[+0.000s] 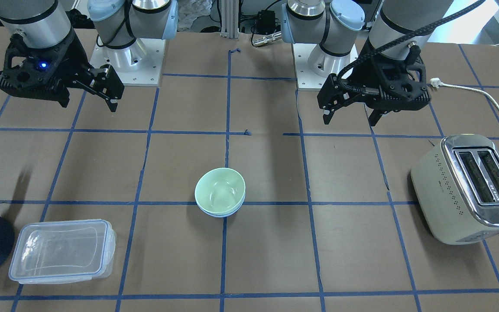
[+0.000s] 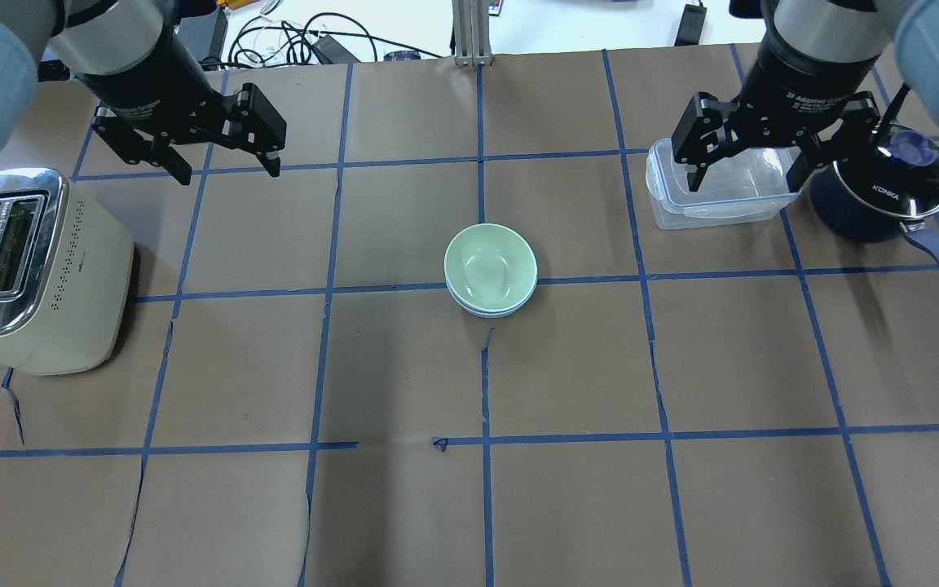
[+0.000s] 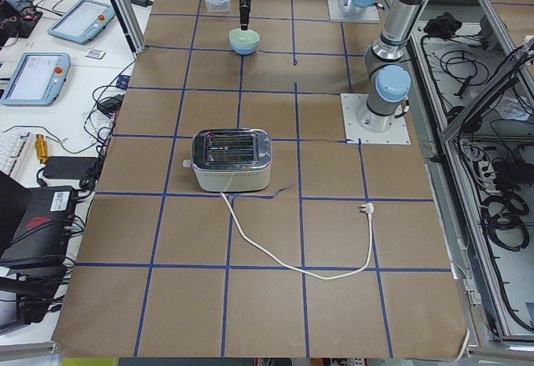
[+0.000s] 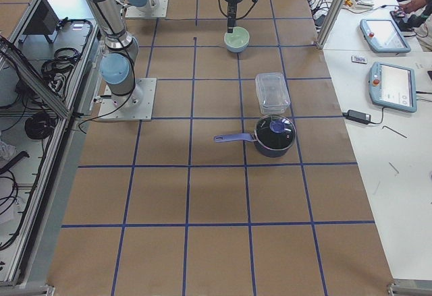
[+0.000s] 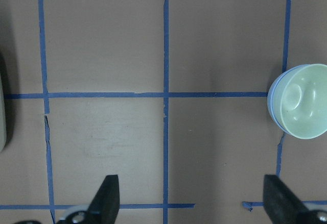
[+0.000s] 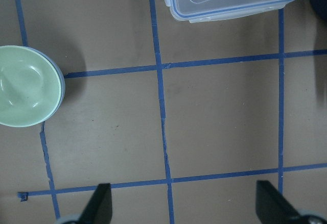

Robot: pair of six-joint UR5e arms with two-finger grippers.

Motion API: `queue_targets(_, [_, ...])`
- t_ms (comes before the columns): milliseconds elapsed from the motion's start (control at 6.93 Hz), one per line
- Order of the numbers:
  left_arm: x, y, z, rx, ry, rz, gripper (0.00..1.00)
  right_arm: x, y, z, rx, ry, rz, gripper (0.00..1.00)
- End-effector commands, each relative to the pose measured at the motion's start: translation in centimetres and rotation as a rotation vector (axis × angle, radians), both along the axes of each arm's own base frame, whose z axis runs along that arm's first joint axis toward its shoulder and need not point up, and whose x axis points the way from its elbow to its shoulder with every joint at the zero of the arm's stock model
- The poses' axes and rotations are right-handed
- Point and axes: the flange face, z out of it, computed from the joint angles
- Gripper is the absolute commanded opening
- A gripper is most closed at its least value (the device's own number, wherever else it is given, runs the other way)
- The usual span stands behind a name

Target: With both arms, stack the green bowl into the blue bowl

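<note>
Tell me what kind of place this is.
Probably a robotics lab, not a kitchen: a left arm and right arm are bolted to a table gridded with blue tape, teach pendants lie on a side bench, and the toaster sits unplugged.

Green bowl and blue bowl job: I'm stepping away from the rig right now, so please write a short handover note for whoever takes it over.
Left gripper: open, empty, raised above the table, on the robot's side of the toaster.
Right gripper: open, empty, raised over bare table beside the clear container.
Bowls: the green bowl sits nested in the blue bowl at mid-table, upright; only the blue rim shows beneath it.
Done: the stack looks complete and neither gripper touches it.
Left: nothing on the bowls, as far as the views show; perhaps just park the arms.
</note>
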Motion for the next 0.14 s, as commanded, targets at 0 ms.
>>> queue_targets(0, [-0.58,0.12,0.11,-0.001,0.007,-0.008,1.0,0.11,-0.05,-0.06,-0.002,-0.004,-0.004,1.0])
